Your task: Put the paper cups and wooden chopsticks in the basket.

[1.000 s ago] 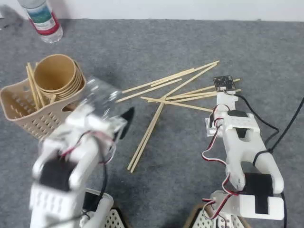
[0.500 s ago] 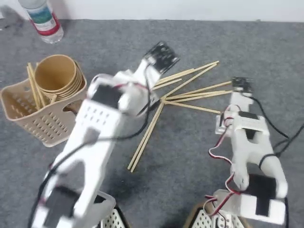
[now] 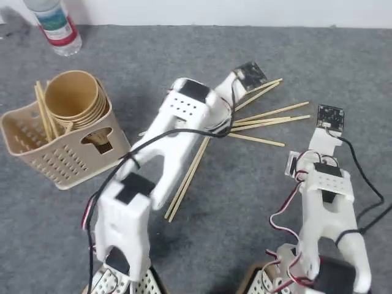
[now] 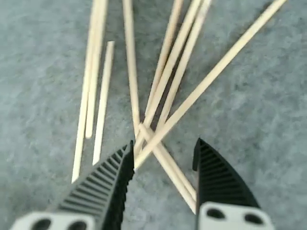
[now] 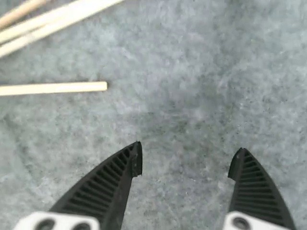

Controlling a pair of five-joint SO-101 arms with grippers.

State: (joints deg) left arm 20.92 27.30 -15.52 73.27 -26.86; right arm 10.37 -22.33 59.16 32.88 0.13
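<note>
L gripper [image 4: 164, 143]: fingers are sitting open, one each side of the crossing thin pale wooden chopsticks [image 4: 211, 80].
Sticks: lying flat on grey carpet [image 3: 245, 184], long way running out from the fingers.
R gripper [image 5: 189, 147]: fingers are hanging open over bare carpet, one stick end beside.
Nearer: L arm, I think.
Basket: tan plastic basket [image 3: 55, 159] is sitting well apart, holding stacked brown paper cups [image 3: 72, 92] & some sticks.

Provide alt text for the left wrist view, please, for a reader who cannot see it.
The left gripper, jaws open, hangs over a loose heap of wooden chopsticks on a grey felt-like table cover. Several sticks cross right between its fingertips, and others fan away beyond.
</note>
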